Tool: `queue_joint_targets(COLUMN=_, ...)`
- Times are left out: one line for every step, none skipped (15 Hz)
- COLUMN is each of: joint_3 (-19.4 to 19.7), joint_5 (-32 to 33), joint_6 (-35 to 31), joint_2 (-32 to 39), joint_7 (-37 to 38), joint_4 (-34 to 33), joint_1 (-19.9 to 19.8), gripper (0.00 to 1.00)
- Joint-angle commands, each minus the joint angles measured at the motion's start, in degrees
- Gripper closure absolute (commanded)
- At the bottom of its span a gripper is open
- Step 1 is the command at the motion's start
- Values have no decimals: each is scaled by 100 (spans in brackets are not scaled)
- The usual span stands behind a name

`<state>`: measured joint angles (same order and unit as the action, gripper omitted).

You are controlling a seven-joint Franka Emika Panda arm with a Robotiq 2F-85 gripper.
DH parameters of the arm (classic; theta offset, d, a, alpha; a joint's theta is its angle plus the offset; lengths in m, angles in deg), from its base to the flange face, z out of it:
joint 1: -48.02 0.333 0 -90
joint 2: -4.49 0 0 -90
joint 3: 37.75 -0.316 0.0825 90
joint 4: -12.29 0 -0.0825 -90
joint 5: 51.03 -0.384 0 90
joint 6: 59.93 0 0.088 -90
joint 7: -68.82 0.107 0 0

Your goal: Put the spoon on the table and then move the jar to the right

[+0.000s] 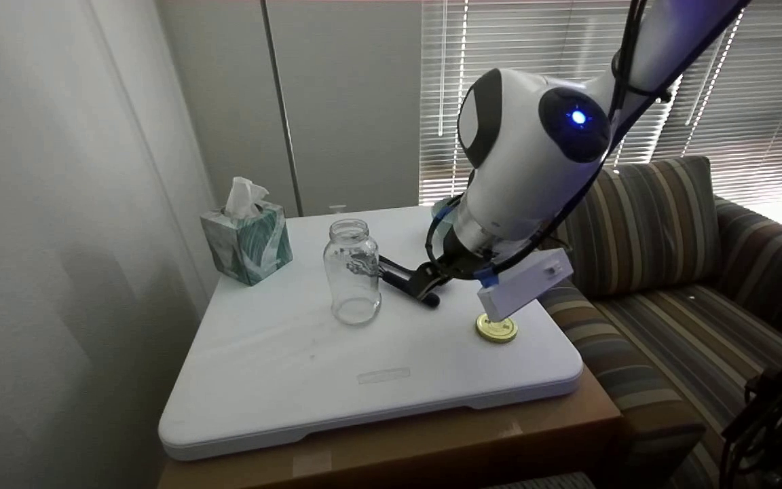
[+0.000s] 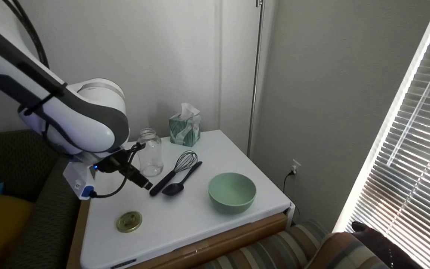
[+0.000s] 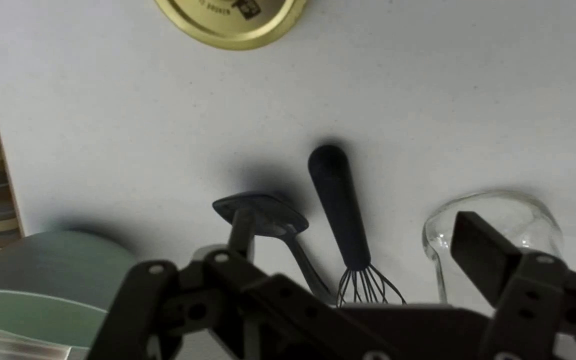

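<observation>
White robot arm [image 1: 533, 156] extends over a sq. table [image 1: 282, 380] w/ a white, round-cornered top & brown frame. Its black gripper [image 3: 360, 232] hangs above the table, fingers [image 3: 483, 257] spread wide apart, w/ nothing in their hold. The slim black spoon [image 2: 177, 186] lies on the table, just beside a wire whisk [image 2: 168, 178] w/ a black handle; in the wrist view 1 finger covers part of the spoon's oval end. The clear glass jar [image 1: 354, 275] stands upright on the table, mouth open, w/ the whisk btwn it & the spoon; the other finger hides part of the jar in the wrist view. In both exterior views a gold jar lid [image 2: 129, 222] lies flat on the table, well apart from the jar. A pale green bowl [image 2: 231, 203] sits upright nr the table's edge, on the spoon's side of the whisk. A green & white tissue box [image 2: 183, 132], w/ tissue [image 2: 189, 111] poking up, stands at the table's edge, nr the jar. Bkgd: striped sofa [image 1: 696, 333] alongside the table; lit window blinds [image 1: 533, 41].
</observation>
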<state>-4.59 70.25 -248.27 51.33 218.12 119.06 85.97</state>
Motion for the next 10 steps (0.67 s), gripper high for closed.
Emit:
queue_joint_targets(joint_3=857, joint_5=-330, joint_6=139, joint_2=-343, joint_7=1, joint_4=584, joint_1=921, gripper=0)
queue_joint_targets(joint_3=1115, joint_5=-404, joint_6=127, joint_2=-354, joint_7=1, joint_4=640, joint_1=1173, gripper=0)
queue_joint_targets(joint_3=1391, joint_5=-472, joint_6=134, joint_2=-376, joint_7=3, joint_4=687, joint_1=1445, gripper=0)
queue_joint_targets(joint_3=1643, joint_5=-557, joint_6=106, joint_2=-377, joint_7=3, joint_4=694, joint_1=1663, gripper=0)
queue_joint_targets(joint_3=1867, joint_5=-701, joint_6=145, joint_2=-391, joint_7=3, joint_4=676, joint_1=1835, gripper=0)
queue_joint_targets(joint_3=2073, joint_5=-890, joint_6=202, joint_2=-383, joint_7=7, joint_4=650, joint_1=1982, gripper=0)
queue_joint_targets(joint_3=2271, joint_5=-1118, joint_6=202, joint_2=-372, joint_7=8, joint_4=603, joint_1=2086, gripper=0)
queue_joint_targets(joint_3=2427, joint_5=-1448, joint_6=195, joint_2=-351, joint_7=8, joint_4=555, joint_1=2121, gripper=0)
queue_joint_targets(joint_3=2597, joint_5=-1775, joint_6=157, joint_2=-302, joint_7=8, joint_4=523, joint_1=2165, gripper=0)
queue_joint_targets(joint_3=2714, joint_5=-2099, joint_6=72, joint_2=-255, joint_7=2, joint_4=473, joint_1=2135, gripper=0)
